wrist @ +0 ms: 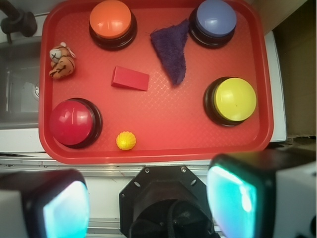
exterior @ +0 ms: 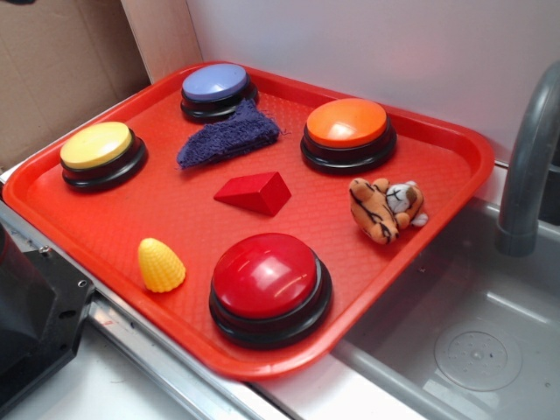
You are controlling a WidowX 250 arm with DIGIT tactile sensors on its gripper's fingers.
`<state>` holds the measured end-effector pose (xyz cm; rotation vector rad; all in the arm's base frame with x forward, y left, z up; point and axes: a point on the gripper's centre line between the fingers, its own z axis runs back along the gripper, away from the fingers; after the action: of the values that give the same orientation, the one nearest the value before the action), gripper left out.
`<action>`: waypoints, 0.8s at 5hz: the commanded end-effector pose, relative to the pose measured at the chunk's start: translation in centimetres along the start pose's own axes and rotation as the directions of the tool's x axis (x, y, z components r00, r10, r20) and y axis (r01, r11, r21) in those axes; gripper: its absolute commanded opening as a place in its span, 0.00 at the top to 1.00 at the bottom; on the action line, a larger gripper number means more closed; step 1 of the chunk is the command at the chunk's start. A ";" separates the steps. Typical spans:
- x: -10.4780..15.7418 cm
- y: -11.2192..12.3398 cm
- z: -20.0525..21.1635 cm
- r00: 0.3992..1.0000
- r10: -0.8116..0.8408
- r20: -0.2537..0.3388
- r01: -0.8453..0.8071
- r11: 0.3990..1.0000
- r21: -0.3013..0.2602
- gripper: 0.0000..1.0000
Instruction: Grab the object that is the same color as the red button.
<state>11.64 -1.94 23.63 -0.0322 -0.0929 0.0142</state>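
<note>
The gripper (wrist: 148, 198) hangs high above the near edge of the tray (wrist: 158, 148), its two pads (wrist: 64, 208) spread wide at the bottom corners of the wrist view with nothing between them and nothing touching them. It is open and empty.

Seen from the wrist, left to right ahead of the gripper: a grey tap (wrist: 17, 21) and sink (wrist: 20, 89) lie beyond the tray's left rim. On the tray's far left lies a small tiger toy (wrist: 62, 60), and nearer the gripper, just ahead of the left pad, sits the red button (wrist: 73, 122). The corn toy (wrist: 126, 140) rests close to the near rim, almost straight ahead of the gripper's middle. The orange button (wrist: 111, 21) sits at the far edge. The wedge (wrist: 130, 79), the red block, lies flat on the tray floor between the orange button and the corn, apart from both, well ahead of the gripper and slightly left of centre. A purple cloth (wrist: 171, 54) lies to its right, its far corner touching the blue button (wrist: 215, 20). The yellow button (wrist: 233, 100) sits ahead of the right pad

In the exterior view the wedge (exterior: 255, 192) lies mid-tray, untouched
</note>
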 end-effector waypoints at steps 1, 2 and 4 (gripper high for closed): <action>0.0 0.0 0.0 1.000 0.000 0.000 0.000 1.000 0.000 0.00; 3.8 -0.3 -1.4 0.966 -0.257 -0.018 0.258 0.961 0.100 0.00; 8.1 -1.7 -6.0 0.704 -0.686 -0.184 0.711 0.680 0.182 0.00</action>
<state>20.36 -3.25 17.58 0.2505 0.0443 -0.7711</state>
